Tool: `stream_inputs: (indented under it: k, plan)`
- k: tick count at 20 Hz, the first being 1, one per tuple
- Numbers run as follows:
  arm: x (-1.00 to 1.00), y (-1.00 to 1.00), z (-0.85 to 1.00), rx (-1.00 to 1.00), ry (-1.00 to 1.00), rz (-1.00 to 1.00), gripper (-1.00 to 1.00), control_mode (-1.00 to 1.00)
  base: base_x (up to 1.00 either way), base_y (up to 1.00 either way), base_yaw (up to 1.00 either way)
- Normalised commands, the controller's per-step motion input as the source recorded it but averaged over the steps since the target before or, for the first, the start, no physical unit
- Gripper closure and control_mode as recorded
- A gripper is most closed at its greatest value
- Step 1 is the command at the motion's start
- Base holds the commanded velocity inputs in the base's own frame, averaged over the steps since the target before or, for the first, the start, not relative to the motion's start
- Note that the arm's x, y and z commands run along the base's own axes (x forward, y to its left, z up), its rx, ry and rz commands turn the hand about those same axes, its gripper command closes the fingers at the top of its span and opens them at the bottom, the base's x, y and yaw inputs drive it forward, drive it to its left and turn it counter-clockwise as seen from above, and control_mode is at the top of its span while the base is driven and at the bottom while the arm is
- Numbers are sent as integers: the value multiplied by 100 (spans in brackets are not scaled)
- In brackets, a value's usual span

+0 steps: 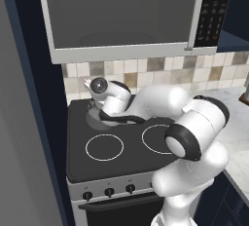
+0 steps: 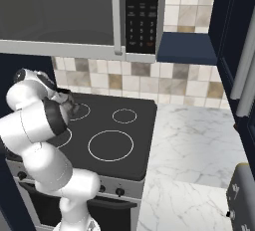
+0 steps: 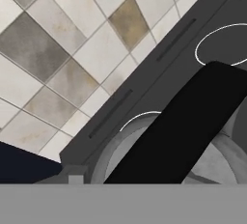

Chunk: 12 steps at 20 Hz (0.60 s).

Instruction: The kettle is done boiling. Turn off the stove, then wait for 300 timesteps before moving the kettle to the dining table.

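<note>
The kettle (image 3: 212, 162) sits on the back left burner of the stove (image 1: 116, 164), close under the tiled wall (image 3: 72, 49). In the hand view its black handle (image 3: 178, 131) fills the near field as a broad dark bar, with the grey lid and body curving away beneath it on either side. That bar runs slantwise across the view, from low and near up toward the far burner ring.

The pincer (image 1: 99, 115) is right down over the kettle, so the thing it wants lies directly ahead of and under the hand, not off to a side. In the left base view the wrist hides most of the kettle; a sliver of grey shows beside it. One finger shows well left of the handle, so contact cannot be confirmed outright (the wide set of the pincer, with the handle square in front of the hand camera, suggests it is not yet closed around that bar).

My reading is that a grasp on the handle is not yet in place. The dining table is well away from here. The lift should go straight up first, since the microwave (image 1: 121, 15) hangs low over the stove.
</note>
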Motion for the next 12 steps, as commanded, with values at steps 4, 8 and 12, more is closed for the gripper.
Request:
stream_inputs:
  k: [4, 8, 12]
  plan:
    - [-30, 0, 36, -1, 3, -2, 100, -100, 0, 0, 0]
    - [-29, 0, 32, -3, 4, -1, 100, -100, 0, 0, 0]
    - [-33, -3, 25, -6, 3, 0, 100, -100, 0, 0, 0]
